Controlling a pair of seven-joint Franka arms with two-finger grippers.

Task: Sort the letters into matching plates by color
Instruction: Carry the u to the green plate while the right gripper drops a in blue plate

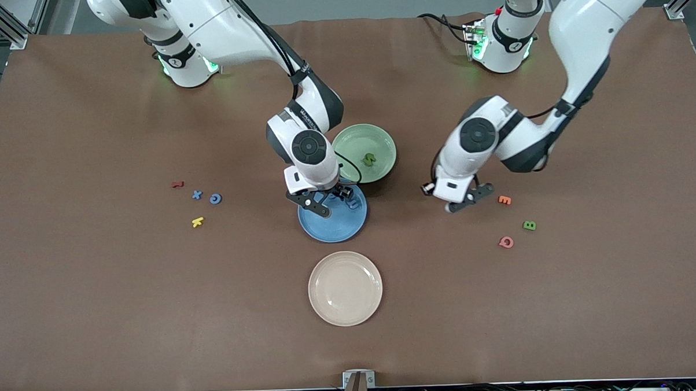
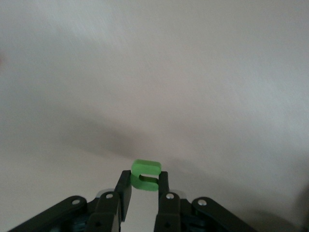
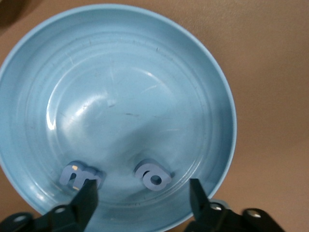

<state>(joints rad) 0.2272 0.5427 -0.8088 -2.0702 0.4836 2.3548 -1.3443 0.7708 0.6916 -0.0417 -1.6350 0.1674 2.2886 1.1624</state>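
1 gripper is holding something. The left gripper (image 2: 143, 193), over bare tabletop (image 1: 97, 314) at about 3 o'clock from the green plate (image 1: 381, 139), has its fingers (image 2: 124, 193) pinched on a small green letter (image 2: 145, 175); so shallow a hold could let it slip or twist out. The right gripper (image 3: 144, 200) hangs with fingers wide and empty over the blue plate (image 3: 29, 72), 2 blue letters (image 3: 153, 175) below; closing could snag them. The green plate's own letter (image 1: 369, 159) lies inside. Brown cloth covers the tabletop, with metal framing at the corners.
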